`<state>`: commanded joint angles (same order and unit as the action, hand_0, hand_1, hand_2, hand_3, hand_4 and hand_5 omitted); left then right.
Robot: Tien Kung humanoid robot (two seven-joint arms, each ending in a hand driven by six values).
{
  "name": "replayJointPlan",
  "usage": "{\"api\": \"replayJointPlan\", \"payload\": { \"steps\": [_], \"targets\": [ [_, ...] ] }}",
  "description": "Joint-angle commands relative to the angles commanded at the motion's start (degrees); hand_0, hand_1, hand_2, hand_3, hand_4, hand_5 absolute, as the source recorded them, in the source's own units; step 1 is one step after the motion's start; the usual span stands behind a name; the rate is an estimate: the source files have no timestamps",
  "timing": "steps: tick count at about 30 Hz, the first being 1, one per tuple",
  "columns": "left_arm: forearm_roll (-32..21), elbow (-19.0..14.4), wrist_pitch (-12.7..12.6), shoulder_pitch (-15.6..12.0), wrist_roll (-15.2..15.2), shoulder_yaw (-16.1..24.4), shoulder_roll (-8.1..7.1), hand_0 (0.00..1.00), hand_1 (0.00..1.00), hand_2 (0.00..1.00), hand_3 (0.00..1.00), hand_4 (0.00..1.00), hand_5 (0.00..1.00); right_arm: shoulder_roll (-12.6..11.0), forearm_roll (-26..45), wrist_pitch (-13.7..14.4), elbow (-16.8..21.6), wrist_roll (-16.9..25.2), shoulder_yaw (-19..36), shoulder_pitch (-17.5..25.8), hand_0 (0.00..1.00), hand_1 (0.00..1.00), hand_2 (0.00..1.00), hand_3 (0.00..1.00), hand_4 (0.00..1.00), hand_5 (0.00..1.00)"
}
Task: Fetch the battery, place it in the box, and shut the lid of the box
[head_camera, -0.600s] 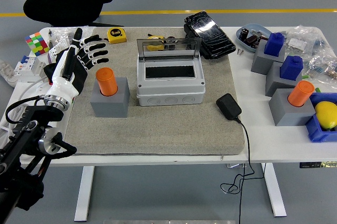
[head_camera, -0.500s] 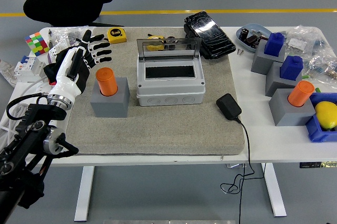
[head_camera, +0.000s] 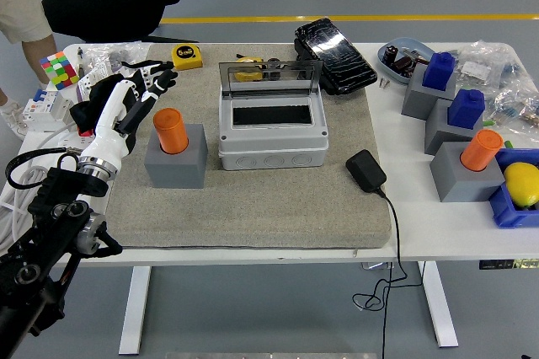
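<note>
The fingers (head_camera: 152, 77) of the left hand (head_camera: 126, 98) are hanging loose near the table's (head_camera: 438, 224) left edge, holding nothing, with the upright orange battery (head_camera: 170, 130) standing just to their right.

- Orange cylindrical battery (head_camera: 170, 130) standing in a grey block (head_camera: 176, 162).
- Light grey plastic box (head_camera: 272, 130), dark inside, clear lid (head_camera: 270, 73).
- White-and-black left hand (head_camera: 133, 93).
- White counter (head_camera: 438, 233) under a speckled grey-beige mat (head_camera: 253, 203).
- Multicoloured puzzle cube (head_camera: 57, 67).

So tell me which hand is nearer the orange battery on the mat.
Left. The left hand hovers open just left of the orange battery, which stands in its grey holder. The right hand is out of view.
</note>
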<state>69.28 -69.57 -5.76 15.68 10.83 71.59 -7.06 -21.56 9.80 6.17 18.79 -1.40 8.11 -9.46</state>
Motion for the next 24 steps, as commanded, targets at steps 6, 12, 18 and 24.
{"api": "replayJointPlan", "payload": {
  "steps": [6,12,18,24],
  "targets": [
    [2.79,1.44,0.77,-0.51,1.16,-0.92,0.25,0.843,0.831,0.767,0.745,0.998,0.651,-0.11,-0.14,-0.10,0.06,0.03,0.22,-0.07,0.554,0.592,0.592,0.550,0.925,0.490],
    [5.57,3.22,0.47,0.25,2.23,-3.07,0.12,0.843,0.822,0.763,0.723,0.998,0.587,-0.30,-0.10,-0.16,0.12,0.03,-0.29,-0.35,0.555,0.591,0.592,0.550,0.924,0.490],
    [7.37,5.33,-1.71,0.91,4.14,-4.95,0.37,0.818,0.801,0.749,0.700,0.998,0.372,-0.36,-0.26,-0.18,0.24,0.08,-0.61,-0.65,0.555,0.592,0.592,0.550,0.925,0.491],
    [7.03,7.09,-3.86,1.70,6.56,-5.58,0.63,0.792,0.793,0.738,0.699,0.998,0.324,-0.46,-0.12,-0.19,0.25,0.07,-0.91,-0.81,0.555,0.592,0.592,0.550,0.925,0.493]
  ]
}}
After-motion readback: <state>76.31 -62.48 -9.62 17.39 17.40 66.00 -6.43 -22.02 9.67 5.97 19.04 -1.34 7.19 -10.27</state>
